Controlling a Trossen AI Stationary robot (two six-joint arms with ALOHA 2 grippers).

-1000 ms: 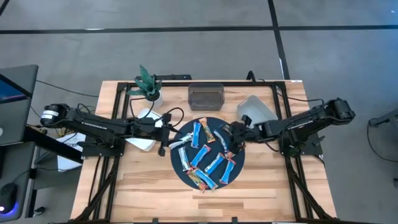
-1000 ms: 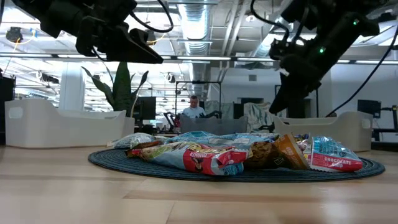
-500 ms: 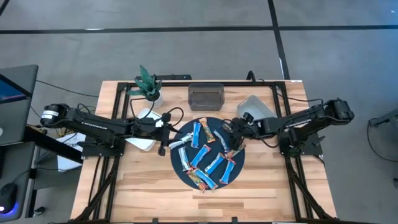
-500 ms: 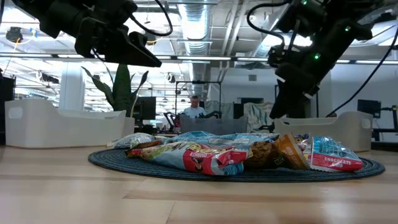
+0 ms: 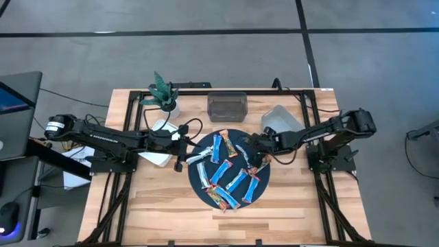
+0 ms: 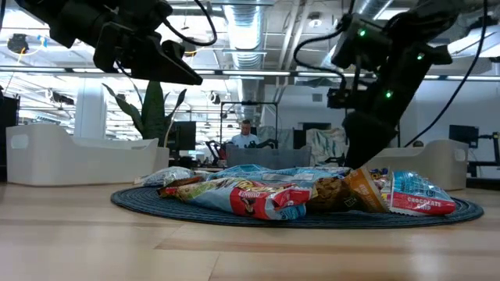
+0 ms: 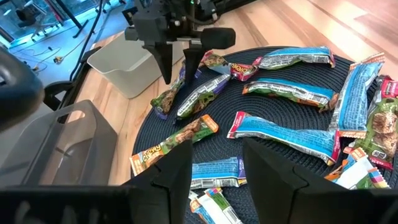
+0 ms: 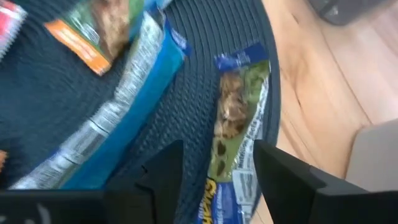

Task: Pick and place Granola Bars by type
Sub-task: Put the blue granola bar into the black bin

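Observation:
Several granola bars (image 5: 226, 171) in blue, silvery and red/orange/green wrappers lie flat on a dark round mat (image 5: 195, 182). My right gripper (image 5: 254, 147) is open and low over the mat's far right part. In the right wrist view its fingers (image 8: 161, 168) stand on either side of a bar with a blue end and a green-brown picture (image 8: 239, 106), without visibly touching it. The left wrist view shows that gripper (image 7: 177, 71) pointing down at the bars. My left gripper (image 5: 182, 152) hangs open above the mat's left edge (image 7: 214, 168).
A white bin (image 5: 156, 149) sits left of the mat, another white bin (image 5: 281, 120) to its far right, and a dark clear container (image 5: 227, 106) beyond it. A small potted plant (image 5: 163, 92) stands at the far left. Bare wood lies along the table's near edge.
My right gripper has come down toward the bars. It stays open. The bars have not moved.

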